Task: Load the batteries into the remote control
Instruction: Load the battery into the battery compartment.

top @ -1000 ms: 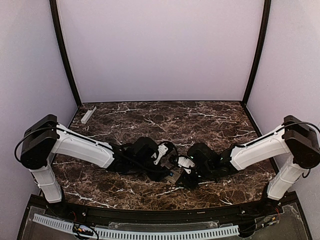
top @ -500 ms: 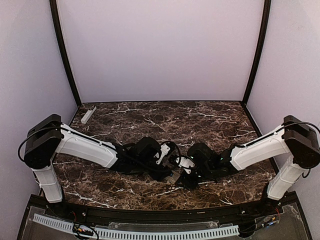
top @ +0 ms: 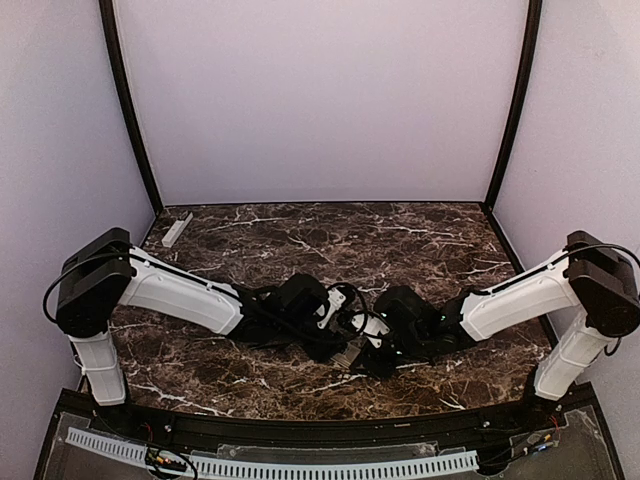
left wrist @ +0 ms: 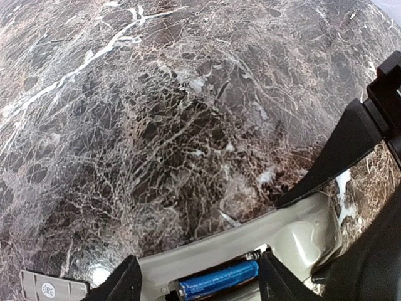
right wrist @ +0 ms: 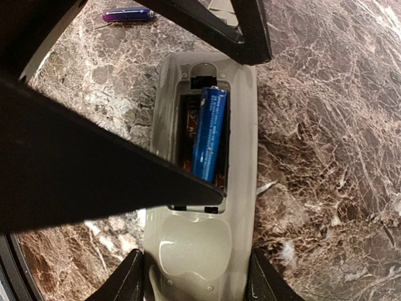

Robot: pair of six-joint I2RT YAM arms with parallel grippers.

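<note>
**A:** Remote control [right wrist: 200, 251], where is it lying?

**B:** Back up on the worktop [right wrist: 326, 157], at the centre of the right wrist view, with its battery bay open. A battery [right wrist: 208, 135] lies askew across the right-hand slot, not yet seated. The empty slot [right wrist: 190, 135] beside it is bare.

**A:** And the second one?

**B:** The loose battery [right wrist: 128, 12] lies on the worktop in the upper left of that view, apart from the remote control.

**A:** The fingers?

**B:** The right fingers [right wrist: 128, 282] pinch the handset by its long edges at the lower end, below the bay. The left fingers [left wrist: 122, 285] stand spread over the bay with the askew battery between them, and they clamp nothing.

**A:** How will things handle?

**B:** I'd judge the handset light, with a stiff, glossy shell that could skid on polished stone. Holding it by the edges, clear of the bay, seems right. The loose battery looks light, hard, smooth and round, so it may roll. It is best taken across mid-barrel, leaving both ends free for the contacts.
</note>
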